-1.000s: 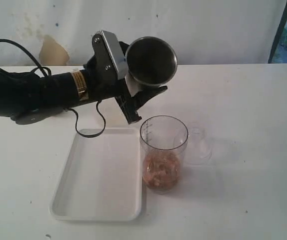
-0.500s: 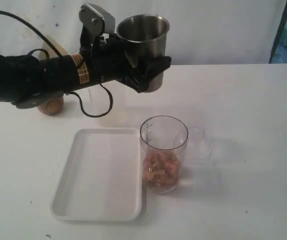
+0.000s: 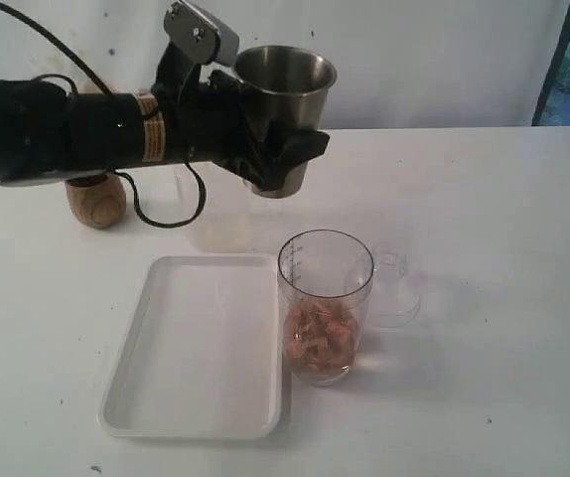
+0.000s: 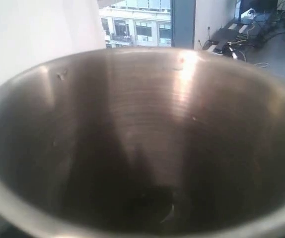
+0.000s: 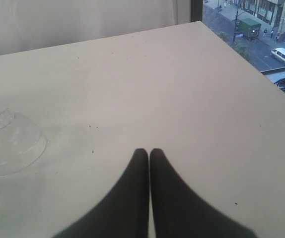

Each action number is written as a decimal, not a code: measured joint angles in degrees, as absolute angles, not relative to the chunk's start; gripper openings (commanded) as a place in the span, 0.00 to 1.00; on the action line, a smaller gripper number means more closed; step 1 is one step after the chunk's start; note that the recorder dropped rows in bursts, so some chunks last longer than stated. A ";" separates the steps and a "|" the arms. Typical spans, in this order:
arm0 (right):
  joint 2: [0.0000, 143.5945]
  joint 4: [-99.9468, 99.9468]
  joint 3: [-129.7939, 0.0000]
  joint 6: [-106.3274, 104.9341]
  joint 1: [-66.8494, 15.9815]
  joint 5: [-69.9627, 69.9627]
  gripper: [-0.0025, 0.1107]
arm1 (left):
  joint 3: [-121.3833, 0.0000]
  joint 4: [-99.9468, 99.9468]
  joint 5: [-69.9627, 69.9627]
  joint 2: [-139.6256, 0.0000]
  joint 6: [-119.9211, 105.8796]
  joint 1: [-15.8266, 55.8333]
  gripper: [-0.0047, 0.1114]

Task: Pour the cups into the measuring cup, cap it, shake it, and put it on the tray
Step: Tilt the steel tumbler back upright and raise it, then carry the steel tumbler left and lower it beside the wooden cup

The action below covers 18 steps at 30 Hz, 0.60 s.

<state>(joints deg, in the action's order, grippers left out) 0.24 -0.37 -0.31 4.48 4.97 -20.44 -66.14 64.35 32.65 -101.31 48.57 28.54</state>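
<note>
Above the counter [image 3: 484, 199], farther off than the measuring cup [image 3: 325, 288] by the tray's [image 3: 196, 397] right edge, the left pincer [image 3: 283, 159] pinches the steel tumbler [image 3: 287, 79], tipped back upright: pour apparently done. The right pincer [image 5: 149, 154] is pressed together.

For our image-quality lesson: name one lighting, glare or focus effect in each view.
Exterior view: soft, even light; the clear cap almost vanishes against the white table. Left wrist view: a bright glare streak runs down inside the steel tumbler, its near rim blurred. Right wrist view: the shut right gripper is a featureless dark silhouette.
</note>
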 measured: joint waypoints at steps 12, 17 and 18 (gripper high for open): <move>0.24 -0.37 -0.31 4.48 4.97 -20.44 0.02 | -57.12 56.90 20.28 -87.47 43.57 25.13 0.04; 0.24 -0.37 -0.31 4.48 4.97 -20.44 0.02 | -48.35 46.56 30.02 -84.78 38.36 16.53 0.04; 0.24 -0.37 -0.31 4.48 4.97 -20.44 0.02 | -46.52 44.96 32.04 -84.64 37.20 14.55 0.04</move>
